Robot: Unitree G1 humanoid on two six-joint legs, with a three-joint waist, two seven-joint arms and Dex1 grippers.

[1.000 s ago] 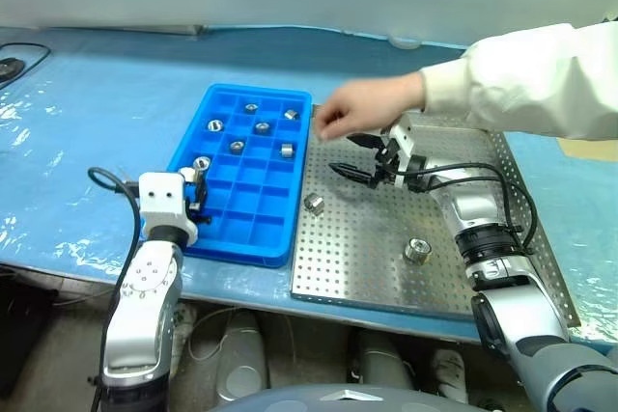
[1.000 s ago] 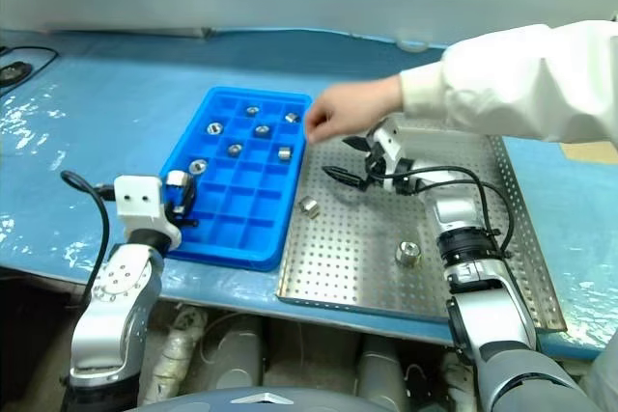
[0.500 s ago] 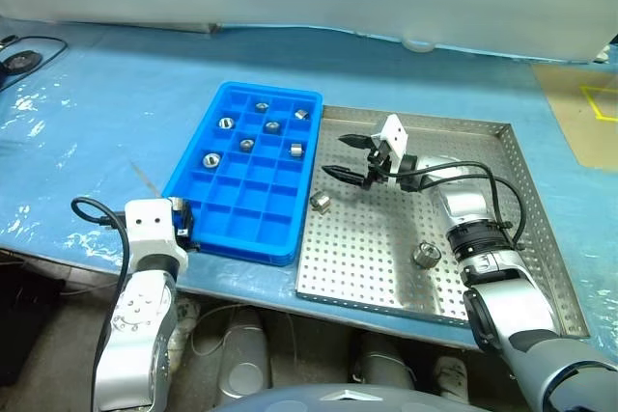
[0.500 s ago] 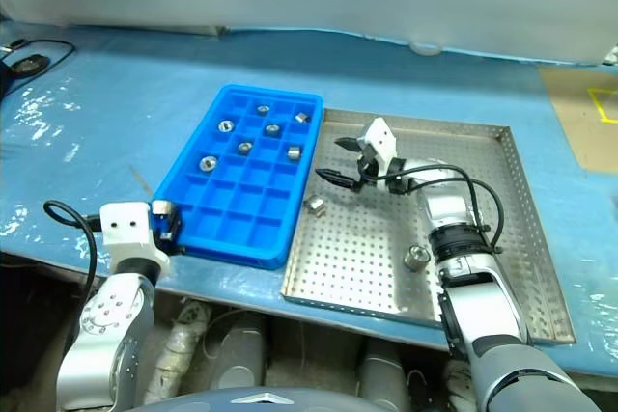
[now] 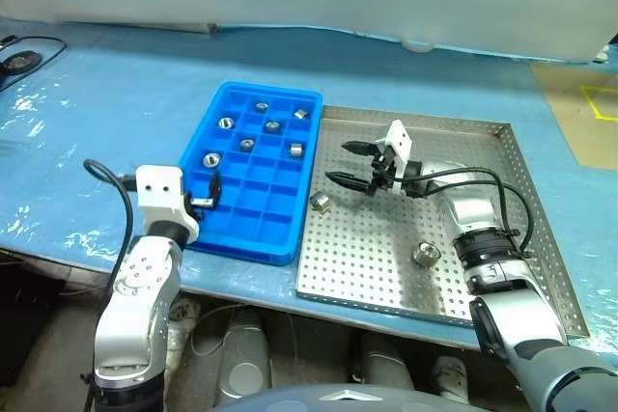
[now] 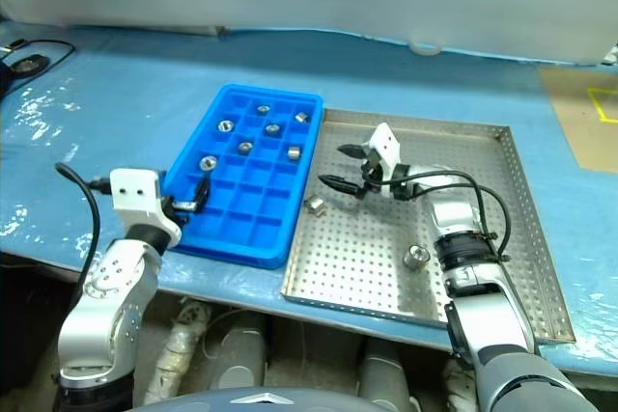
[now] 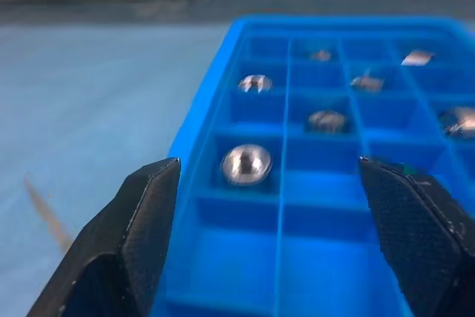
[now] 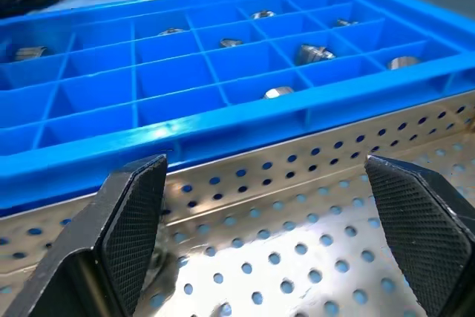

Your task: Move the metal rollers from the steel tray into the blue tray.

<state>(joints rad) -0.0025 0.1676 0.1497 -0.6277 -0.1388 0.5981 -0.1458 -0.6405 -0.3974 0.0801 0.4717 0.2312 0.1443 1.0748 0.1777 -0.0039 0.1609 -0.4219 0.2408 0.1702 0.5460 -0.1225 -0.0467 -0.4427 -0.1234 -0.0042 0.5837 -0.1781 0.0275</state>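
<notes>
Blue plastic sheeting covers the surface, the largest item we list. On it, toward its near edge, lies the steel tray, square, perforated, low-rimmed. Touching the steel tray's left rim is the blue tray, narrower, divided into small square compartments.

Our right gripper hovers over the steel tray's far left part, near the rim it shares with the blue tray; its fingers stand wide apart and hold nothing. Our left gripper sits at the blue tray's near left corner, fingers wide, nothing between them.

Metal rollers, counted by place:
- Two on the steel tray: one roller close to the tray's left rim, just below the right gripper; another roller nearer the tray's middle, toward its near edge.
- Seven in the blue tray, all in its far half. One of these lies in a compartment along the left rim, just ahead of the left gripper.

A black cable lies at the surface's far left corner.
</notes>
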